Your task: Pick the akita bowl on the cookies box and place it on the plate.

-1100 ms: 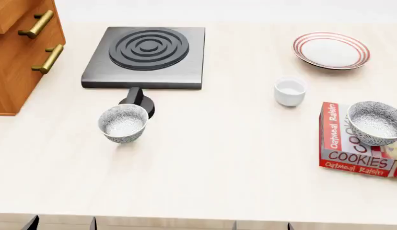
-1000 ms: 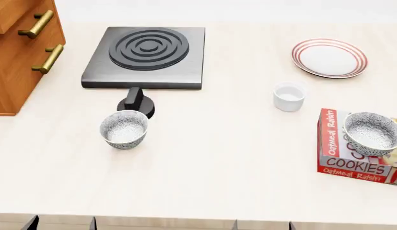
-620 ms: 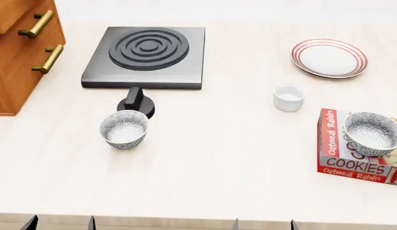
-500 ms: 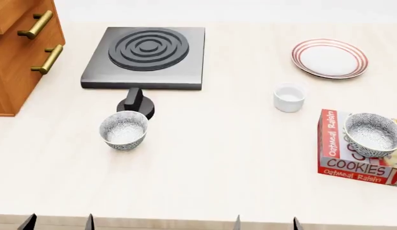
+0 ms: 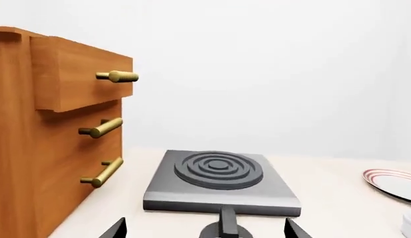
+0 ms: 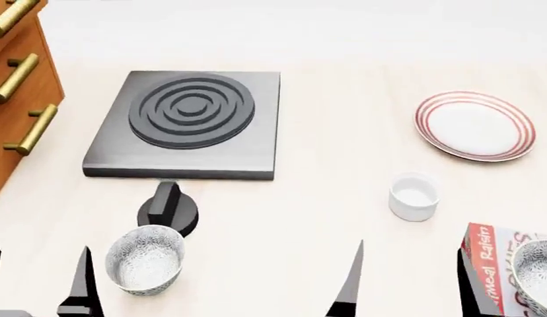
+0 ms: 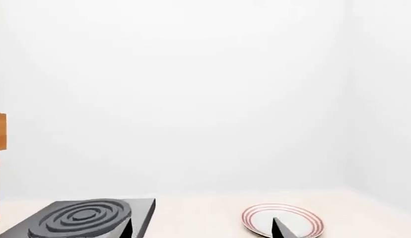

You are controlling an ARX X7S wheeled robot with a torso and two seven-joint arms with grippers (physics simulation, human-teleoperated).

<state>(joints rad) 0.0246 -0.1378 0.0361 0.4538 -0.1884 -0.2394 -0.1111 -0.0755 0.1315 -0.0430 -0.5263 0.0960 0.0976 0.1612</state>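
Both grippers' dark fingertips have risen into the head view's lower edge, jaws apart and empty, while the akita bowl [image 6: 540, 276] sits untouched on the cookies box [image 6: 490, 269], nearer the robot than the plate [image 6: 475, 125], so reaching has only begun.

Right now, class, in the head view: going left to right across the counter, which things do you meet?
Wooden drawer cabinet → speckled bowl on the counter → black stove plate → small white cup → red-ringed plate → cookies box → akita bowl at the right edge.
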